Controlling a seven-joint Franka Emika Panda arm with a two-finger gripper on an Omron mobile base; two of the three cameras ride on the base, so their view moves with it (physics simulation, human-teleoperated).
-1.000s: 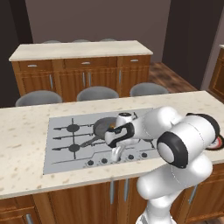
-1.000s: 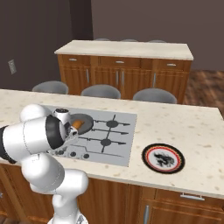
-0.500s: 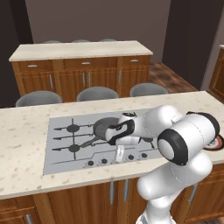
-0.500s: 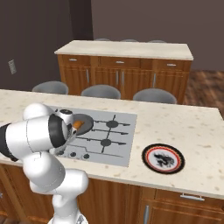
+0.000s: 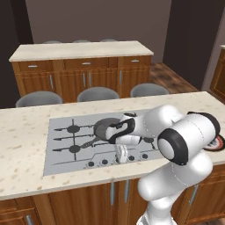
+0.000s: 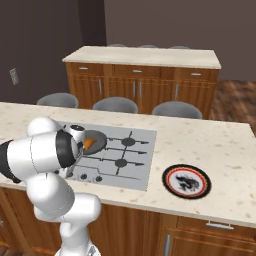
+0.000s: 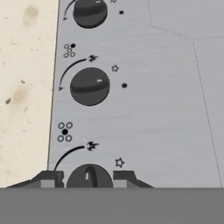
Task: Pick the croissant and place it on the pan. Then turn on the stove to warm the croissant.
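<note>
Lowered since the earlier frame, the end effector sits bottom centre, fingers spread astride a small black knob. Orange croissant lies in the round dark grey pan on the silver-grey stove; a slipping grip would leave it unlit.

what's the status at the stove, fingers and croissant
Fingers straddling a stove knob, grip unconfirmed. Croissant in the pan. Nothing in the way.

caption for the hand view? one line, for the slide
Gripper fingertips flank a black stove knob at the front edge of the silver stove, two more knobs beyond, beige counter alongside.
</note>
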